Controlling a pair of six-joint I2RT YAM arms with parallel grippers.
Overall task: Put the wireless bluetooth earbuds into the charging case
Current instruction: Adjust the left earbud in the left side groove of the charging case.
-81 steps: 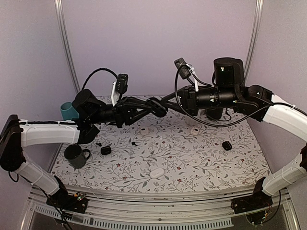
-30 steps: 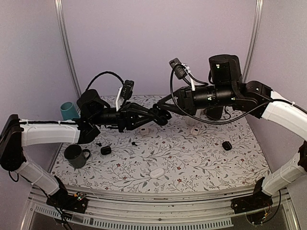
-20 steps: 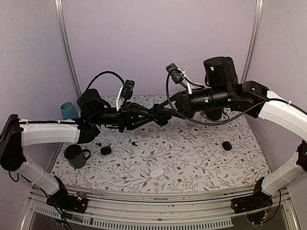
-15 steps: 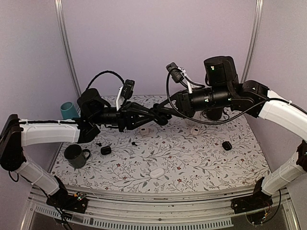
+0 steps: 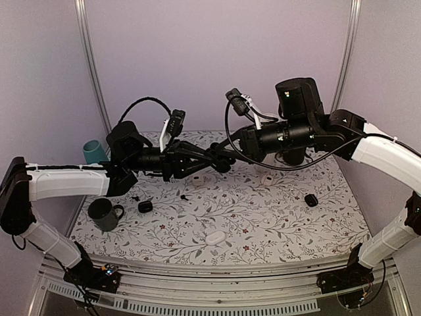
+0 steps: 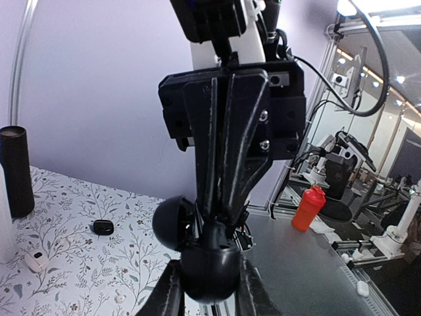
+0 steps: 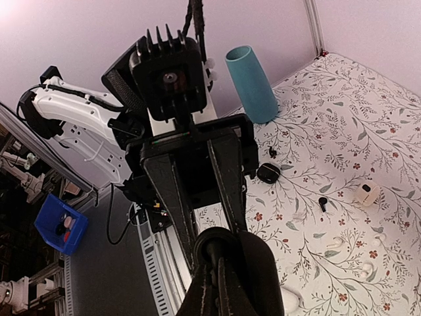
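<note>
My left gripper (image 6: 209, 299) is shut on an open black charging case (image 6: 209, 270), held in the air above the front of the table, its lid (image 6: 172, 222) swung open to the left. My right gripper (image 7: 221, 284) comes from the opposite side with its fingers (image 6: 220, 164) nearly together, tips in the case's opening (image 7: 227, 253). A small dark piece, seemingly a black earbud, sits between them, mostly hidden. In the top view the two grippers meet at the case (image 5: 221, 162). Two more black earbuds (image 7: 322, 203) (image 7: 272, 152) lie on the table.
On the flowered table: a shut black case (image 5: 145, 207) at left, another (image 5: 311, 199) at right, white cases (image 5: 215, 238) (image 5: 198, 179) (image 5: 266, 178), a dark mug (image 5: 103, 214), a teal cup (image 5: 92, 153), and loose white earbuds (image 7: 335, 243).
My right gripper has moved left and a little down, bringing its fingertips into the open case. My left gripper sank slightly with the case, then held still.
</note>
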